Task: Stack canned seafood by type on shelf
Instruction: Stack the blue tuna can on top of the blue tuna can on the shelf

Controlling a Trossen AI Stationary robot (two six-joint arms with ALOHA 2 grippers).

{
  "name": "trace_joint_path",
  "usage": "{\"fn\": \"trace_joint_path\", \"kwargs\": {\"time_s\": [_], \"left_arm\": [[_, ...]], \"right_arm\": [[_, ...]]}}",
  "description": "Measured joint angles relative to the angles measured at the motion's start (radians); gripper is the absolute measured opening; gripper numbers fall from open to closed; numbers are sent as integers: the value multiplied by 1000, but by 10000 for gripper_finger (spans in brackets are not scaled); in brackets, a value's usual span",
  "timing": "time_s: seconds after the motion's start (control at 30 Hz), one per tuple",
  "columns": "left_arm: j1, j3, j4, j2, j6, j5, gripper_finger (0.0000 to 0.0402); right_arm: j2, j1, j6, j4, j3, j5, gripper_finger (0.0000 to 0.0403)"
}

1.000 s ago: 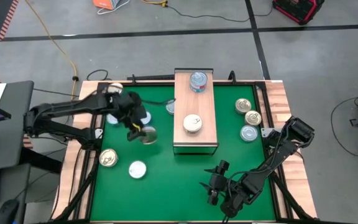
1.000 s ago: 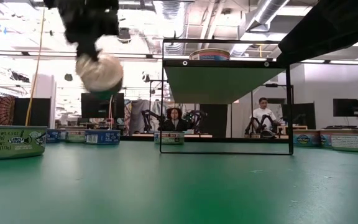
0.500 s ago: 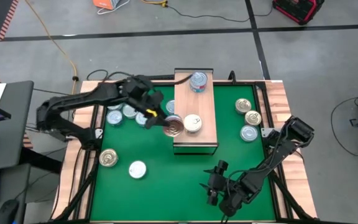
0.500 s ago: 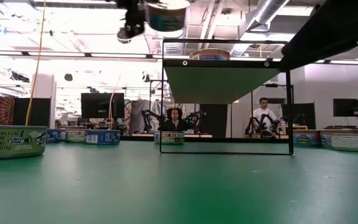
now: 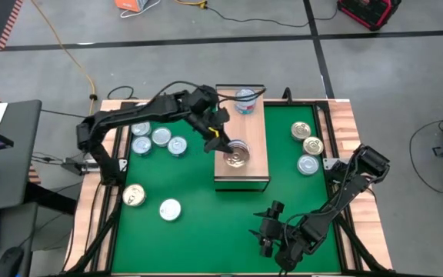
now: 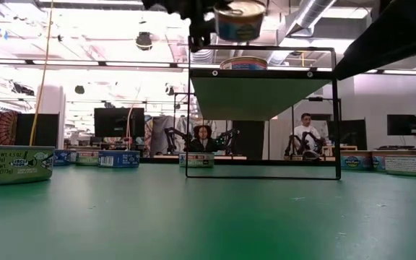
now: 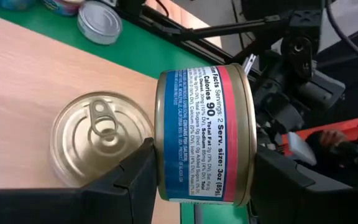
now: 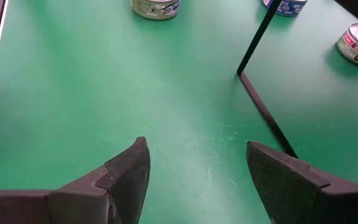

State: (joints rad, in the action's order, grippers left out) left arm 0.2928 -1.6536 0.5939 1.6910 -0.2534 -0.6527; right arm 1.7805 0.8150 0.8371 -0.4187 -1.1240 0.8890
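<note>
Your left end effector grips a can on its side, label facing you, above the shelf. Just beside it, a gold-topped tin sits on the wood; a silver tin lies on green beyond.

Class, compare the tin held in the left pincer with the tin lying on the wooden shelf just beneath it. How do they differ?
The held tin is off the shelf, clamped in the left pincer; the gold-topped tin rests flat on the shelf. The held tin is turned on edge, showing its blue and pink label; the resting one shows its pull-tab lid. Both are small round cans.
</note>
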Motion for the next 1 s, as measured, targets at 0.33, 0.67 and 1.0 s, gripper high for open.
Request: {"fn": "trace_joint_path", "kwargs": {"time_s": [0.33, 0.67, 1.0], "left_arm": [[54, -14, 20, 32, 28, -8, 200], [63, -13, 24, 63, -22, 3, 201], [53, -12, -10, 64, -50, -12, 201]], "right_arm": [[0, 0, -1, 0, 0, 3, 292], [0, -13, -7, 5, 0, 3, 292], [0, -12, -8, 5, 0, 3, 292]]}}
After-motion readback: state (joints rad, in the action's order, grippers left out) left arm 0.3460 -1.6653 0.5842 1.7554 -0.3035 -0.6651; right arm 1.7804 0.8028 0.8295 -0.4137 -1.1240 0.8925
